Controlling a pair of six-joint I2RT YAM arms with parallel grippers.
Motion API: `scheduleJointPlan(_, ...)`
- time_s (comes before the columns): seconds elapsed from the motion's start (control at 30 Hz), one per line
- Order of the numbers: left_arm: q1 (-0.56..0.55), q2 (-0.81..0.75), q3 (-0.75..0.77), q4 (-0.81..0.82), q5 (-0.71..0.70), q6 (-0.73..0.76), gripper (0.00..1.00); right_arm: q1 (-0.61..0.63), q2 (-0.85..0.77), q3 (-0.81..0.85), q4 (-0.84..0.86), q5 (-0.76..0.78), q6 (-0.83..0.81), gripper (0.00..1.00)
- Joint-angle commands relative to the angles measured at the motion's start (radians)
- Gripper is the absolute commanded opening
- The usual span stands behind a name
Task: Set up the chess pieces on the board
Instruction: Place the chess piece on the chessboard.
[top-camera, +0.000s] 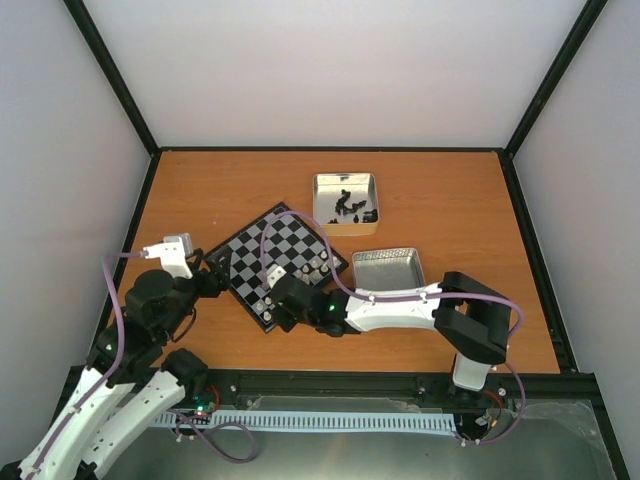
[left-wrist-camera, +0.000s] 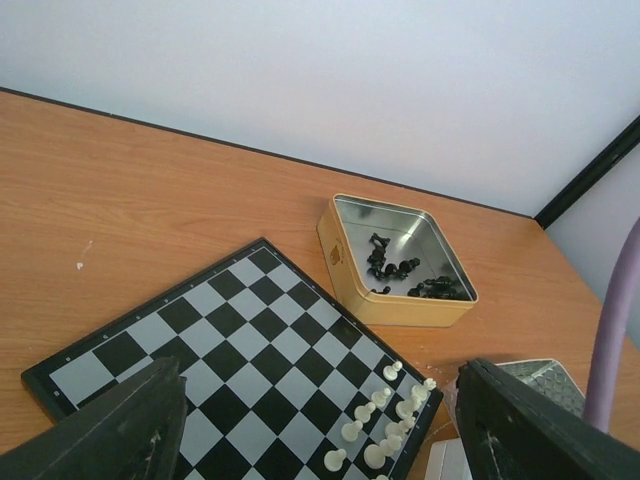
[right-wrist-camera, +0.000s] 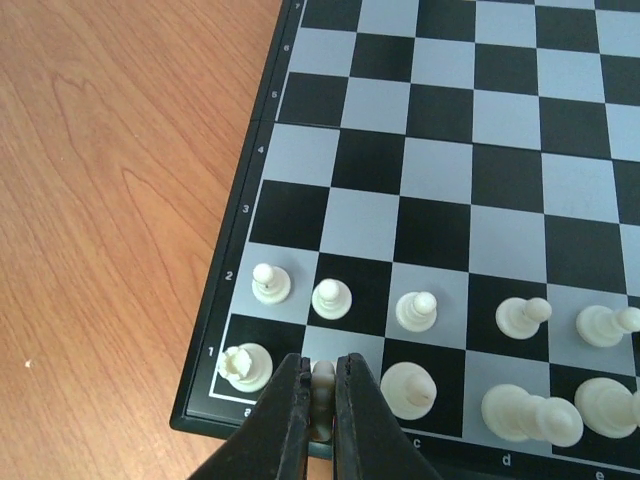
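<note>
Chess pieces (right-wrist-camera: 417, 310), white, stand in two rows along the bottom edge of the board (right-wrist-camera: 440, 160); right gripper (right-wrist-camera: 322, 362) jaws clamped on one white piece (right-wrist-camera: 323, 385) at bottom centre; left gripper (left-wrist-camera: 320, 375) jaws wide apart, holding nothing

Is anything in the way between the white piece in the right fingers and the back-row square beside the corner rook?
Nothing visible does. The small cream-white chessman pinched in the right fingers is right at that square. The cream-white rook in the corner and another cream-white piece flank it closely, without touching.
</note>
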Motion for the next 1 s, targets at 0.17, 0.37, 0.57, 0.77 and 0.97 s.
scheduleJointPlan(0.17, 0.000, 0.001, 0.010, -0.010, -0.023, -0.005, 0.75, 0.021, 0.072, 0.053, 0.013, 0.041, 0.018, 0.03)
scheduleJointPlan(0.37, 0.000, 0.002, 0.009, -0.007, -0.014, -0.004, 0.76, 0.024, 0.107, 0.061, 0.011, 0.084, 0.031, 0.04)
scheduleJointPlan(0.57, 0.000, 0.000, 0.007, -0.005, -0.013, -0.002, 0.76, 0.025, 0.131, 0.061, 0.014, 0.084, 0.041, 0.05)
scheduleJointPlan(0.77, 0.000, 0.013, 0.008, -0.006, -0.020, -0.001, 0.77, 0.024, 0.149, 0.063, 0.018, 0.055, 0.053, 0.09)
scheduleJointPlan(0.97, 0.000, 0.016, 0.007, -0.005, -0.015, -0.001, 0.79, 0.024, 0.124, 0.077, -0.013, 0.055, 0.076, 0.25)
